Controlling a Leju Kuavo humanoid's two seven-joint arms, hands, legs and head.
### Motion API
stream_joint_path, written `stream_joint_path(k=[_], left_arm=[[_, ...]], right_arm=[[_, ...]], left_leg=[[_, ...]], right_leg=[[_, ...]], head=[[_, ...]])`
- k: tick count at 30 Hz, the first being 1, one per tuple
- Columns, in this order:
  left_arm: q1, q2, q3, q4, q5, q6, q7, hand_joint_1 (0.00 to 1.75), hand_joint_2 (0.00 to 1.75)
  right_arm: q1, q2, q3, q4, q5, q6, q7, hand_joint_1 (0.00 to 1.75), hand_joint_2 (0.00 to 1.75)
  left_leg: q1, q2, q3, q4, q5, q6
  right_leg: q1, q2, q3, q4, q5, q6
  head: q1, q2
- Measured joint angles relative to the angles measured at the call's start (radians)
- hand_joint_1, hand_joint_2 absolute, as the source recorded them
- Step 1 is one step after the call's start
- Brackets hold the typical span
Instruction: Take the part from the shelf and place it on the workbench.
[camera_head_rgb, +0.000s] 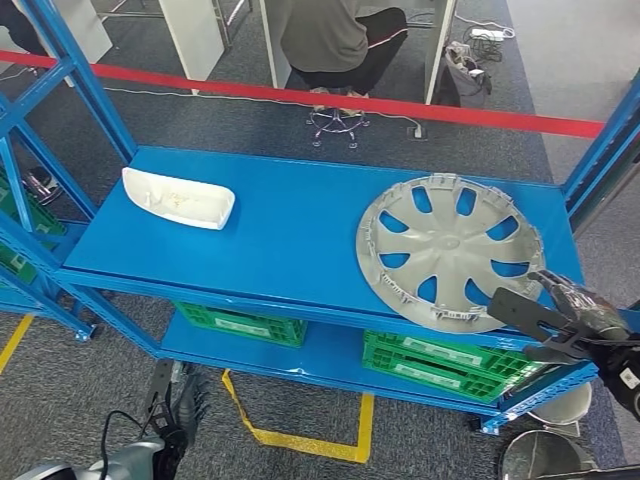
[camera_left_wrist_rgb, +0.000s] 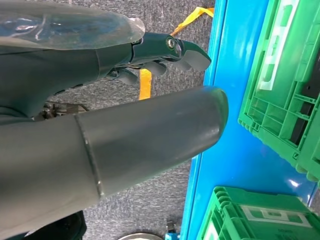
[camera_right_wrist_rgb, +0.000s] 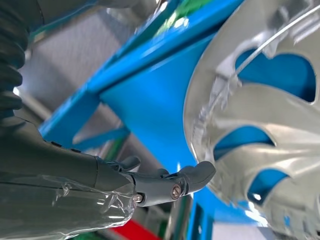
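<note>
A silver wheel cover lies flat on the right part of the blue shelf's top board. A white curved plastic part lies at the board's left end. My right hand is at the wheel cover's front right rim, holding nothing, with its fingers stretched toward it. In the right wrist view the fingertips are just beside the wheel cover rim; I cannot tell whether they touch. My left hand hangs low in front of the shelf, fingers apart and holding nothing, as the left hand also shows in its wrist view.
Green crates sit on the lower shelf board. Blue uprights frame both ends. A person on a stool sits behind a red barrier tape. Yellow floor tape runs under the shelf.
</note>
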Motion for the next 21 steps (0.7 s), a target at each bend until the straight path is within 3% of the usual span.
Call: stream_joint_path(k=[7,15,21], left_arm=[[0.006,0.003,0.001,0.000,0.005,0.000,-0.010,0.00,0.00],[0.013,0.005,0.002,0.000,0.014,0.000,-0.025,0.00,0.00],[0.013,0.003,0.003,0.000,0.015,0.002,-0.022,0.00,0.00]], right_arm=[[-0.074,-0.002,0.054,-0.004,0.073,-0.023,-0.019,0.00,1.75],[-0.169,0.003,0.077,-0.120,0.136,-0.002,-0.027,0.00,1.75],[-0.199,0.054,0.106,-0.115,0.114,-0.038,-0.134,0.00,1.75]], left_leg=[[0.000,0.000,0.000,0.000,0.000,0.000],[0.000,0.000,-0.001,0.000,0.000,0.000],[0.000,0.000,-0.001,0.000,0.000,0.000]], right_leg=[[0.000,0.000,0.000,0.000,0.000,0.000],[0.000,-0.001,0.000,0.000,0.000,0.000],[0.000,-0.001,0.000,0.000,0.000,0.000]], head=[[0.000,0.000],[0.000,0.000],[0.000,0.000]])
